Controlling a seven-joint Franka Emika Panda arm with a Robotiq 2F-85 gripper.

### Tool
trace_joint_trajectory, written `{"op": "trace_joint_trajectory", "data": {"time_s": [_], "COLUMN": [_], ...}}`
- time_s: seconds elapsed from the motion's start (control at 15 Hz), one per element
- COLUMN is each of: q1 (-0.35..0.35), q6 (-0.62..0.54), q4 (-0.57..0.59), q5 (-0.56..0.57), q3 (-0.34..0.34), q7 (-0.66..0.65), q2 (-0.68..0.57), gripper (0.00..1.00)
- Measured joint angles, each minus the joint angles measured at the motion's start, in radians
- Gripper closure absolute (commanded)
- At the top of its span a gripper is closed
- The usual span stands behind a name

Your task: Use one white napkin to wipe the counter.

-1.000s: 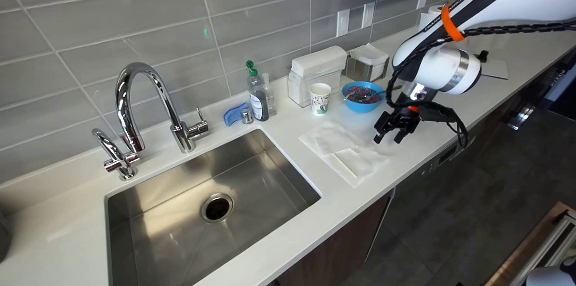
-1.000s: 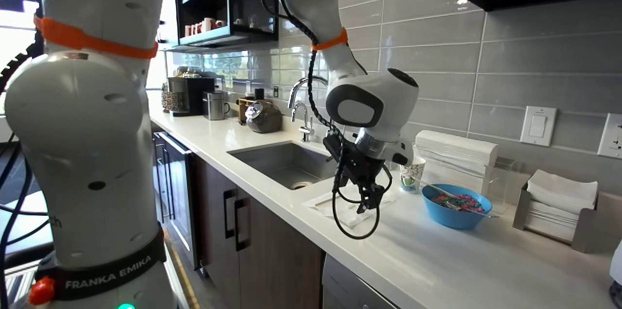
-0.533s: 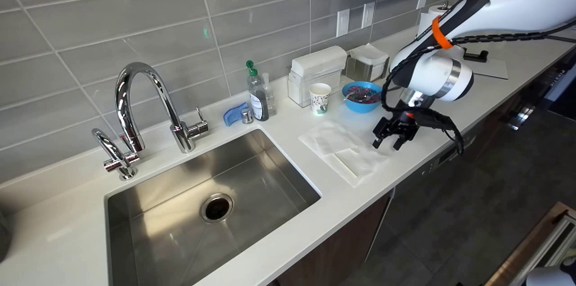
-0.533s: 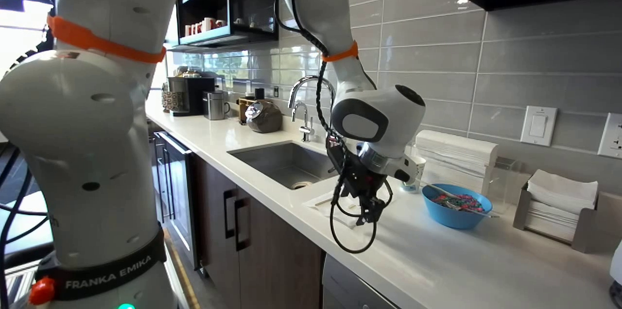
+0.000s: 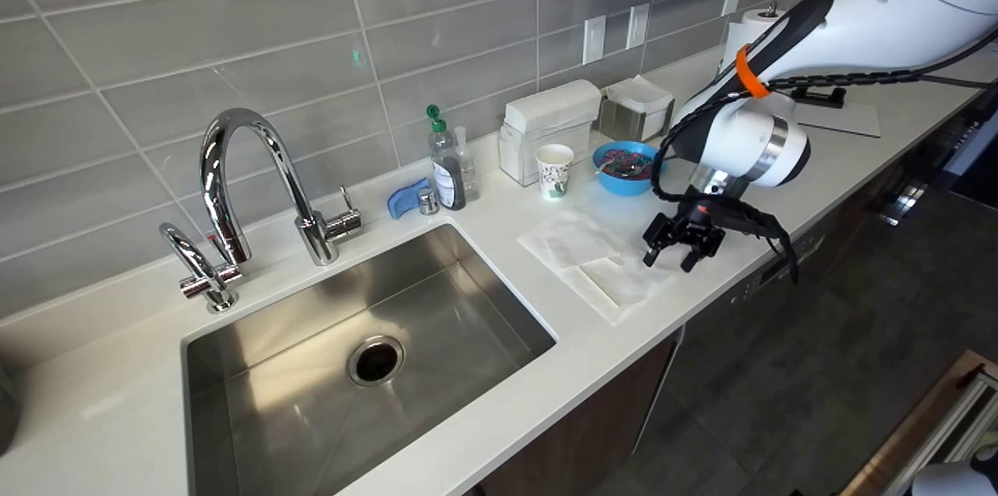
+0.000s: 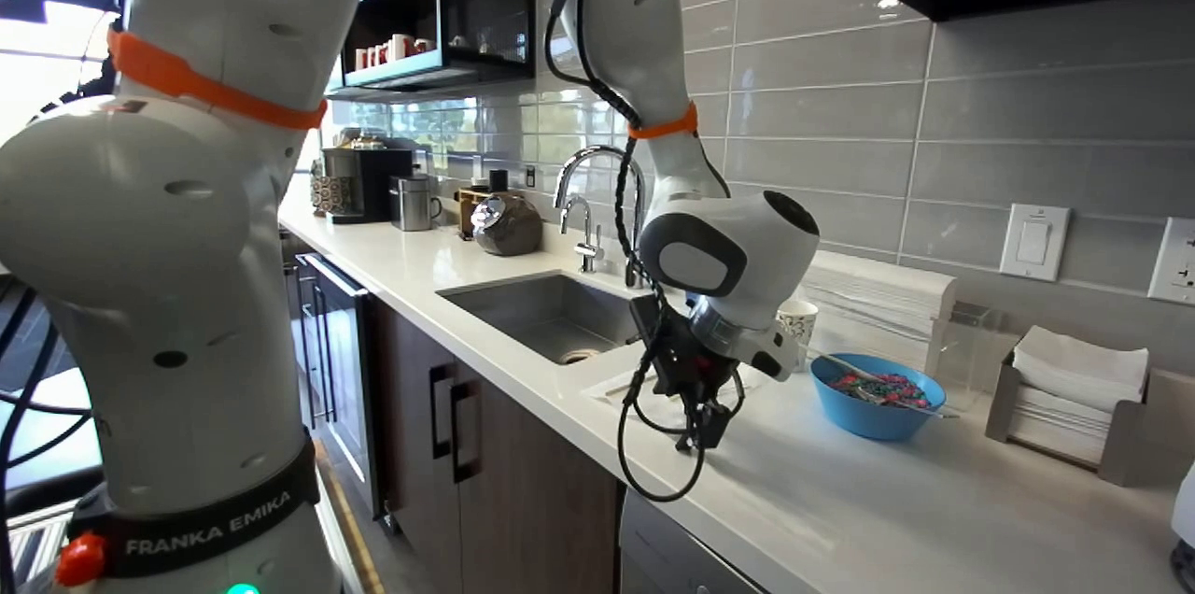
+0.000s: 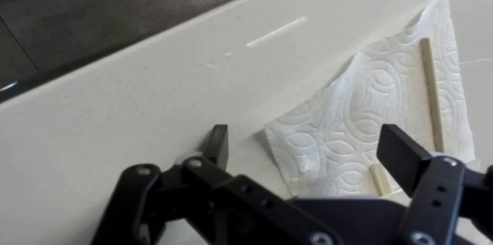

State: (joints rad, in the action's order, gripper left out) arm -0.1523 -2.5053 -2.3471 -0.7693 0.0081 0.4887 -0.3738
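white napkin (image 7: 369,106): lying on the counter (image 6: 840,501), creased, embossed with loops, between the sink (image 5: 444,340) and the gripper (image 5: 669,260) in an exterior view; pale layers overlap there, and whether they are one sheet or more cannot be told.
on the napkin: a long tan strip (image 7: 432,94) and a short pale strip (image 7: 380,179), the long one further right in the wrist view.
gripper: pointed down, low over the counter by the napkin's edge; whether it touches either cannot be told.
jaws: spread wide; in the wrist view, counter and a corner of the napkin show between the pads (image 7: 217,146), and one pad covers part of the napkin from that angle.
arm (image 5: 741,141): white and black, bent down over the counter, an orange band (image 5: 749,72) around it.
paper cup (image 5: 554,176): patterned, upright, near the blue bowl (image 5: 628,186).
blue bowl: holding a dark and pink mix (image 6: 894,391), with utensil handles (image 6: 845,365) over its rim.
along the tiled wall (image 5: 265,12): a stack of folded paper towels (image 5: 555,108) and, beside it, a metal holder (image 6: 1123,446) of stacked napkins (image 6: 1074,374).
behind the sink: a chrome faucet (image 5: 320,237), with a blue sponge (image 5: 404,202) and a green-capped bottle (image 5: 447,180) near it.
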Motion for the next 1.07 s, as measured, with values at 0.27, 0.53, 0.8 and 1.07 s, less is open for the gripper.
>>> {"op": "trace_joint_trajectory", "data": {"time_s": [0.27, 0.53, 0.8, 1.07], "q1": [-0.006, -0.009, -0.008, -0.004], "q6": [0.003, 0.021, 0.057, 0.08], "q4": [0.007, 0.015, 0.02, 0.02], "q5": [0.0, 0.001, 0.006, 0.007], "q3": [0.002, 0.003, 0.01, 0.018], "q7": [-0.023, -0.036, -0.045, -0.05], "q2": [-0.002, -0.002, -0.002, -0.002], "gripper": [0.36, 0.39, 0.49, 0.82]}}
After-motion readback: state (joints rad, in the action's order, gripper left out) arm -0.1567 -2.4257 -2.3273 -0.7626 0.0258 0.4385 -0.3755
